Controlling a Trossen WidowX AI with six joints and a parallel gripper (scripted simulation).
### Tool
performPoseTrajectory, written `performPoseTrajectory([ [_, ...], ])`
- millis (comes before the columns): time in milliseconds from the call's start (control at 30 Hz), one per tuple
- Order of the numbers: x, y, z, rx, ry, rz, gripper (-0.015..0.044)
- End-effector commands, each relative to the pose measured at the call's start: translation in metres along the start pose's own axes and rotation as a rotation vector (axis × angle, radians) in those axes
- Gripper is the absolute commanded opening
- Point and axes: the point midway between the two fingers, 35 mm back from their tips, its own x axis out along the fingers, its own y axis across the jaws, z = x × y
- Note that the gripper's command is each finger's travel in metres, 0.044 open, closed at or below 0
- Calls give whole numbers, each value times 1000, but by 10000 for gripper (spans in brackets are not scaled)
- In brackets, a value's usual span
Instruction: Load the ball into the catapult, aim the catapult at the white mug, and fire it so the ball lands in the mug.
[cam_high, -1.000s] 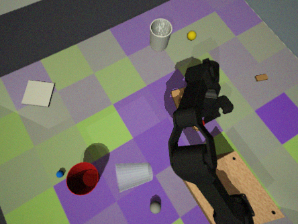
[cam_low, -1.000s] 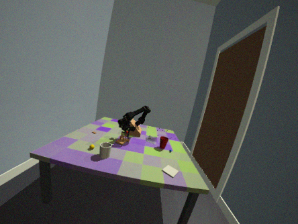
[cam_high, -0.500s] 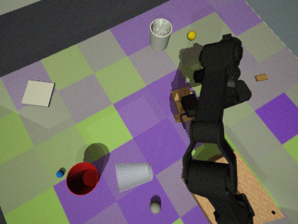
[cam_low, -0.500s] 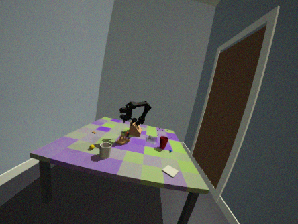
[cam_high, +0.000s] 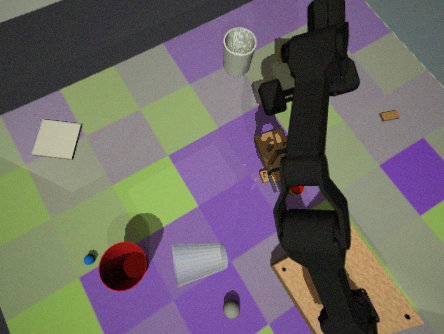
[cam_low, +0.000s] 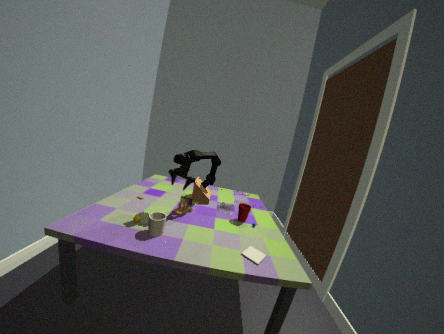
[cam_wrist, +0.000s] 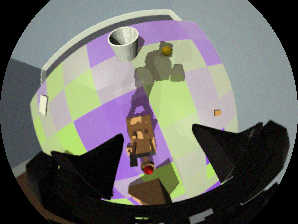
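The gripper, its jaws spread nearly fully and grasping nothing, is raised above the table, while the red ball lies at the end of the brown catapult, apart from the upright white mug.

The catapult is showing a brown, wood-like finish. The board under the arm is looking like pale, speckled wood. The arm is appearing matt black. The white mug is looking mottled inside. The clear cup is resembling ribbed, translucent plastic. The red cup is looking smooth.
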Motion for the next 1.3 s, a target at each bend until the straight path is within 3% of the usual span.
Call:
performPoseTrajectory([
  [0,-2,3,39,-3,-122,15,440],
  [433,-37,24,144,-78,-480,74,440],
  [1100,-39,26,148,-85,-493,73,440],
  [1267,-39,26,148,-85,-493,73,309],
])
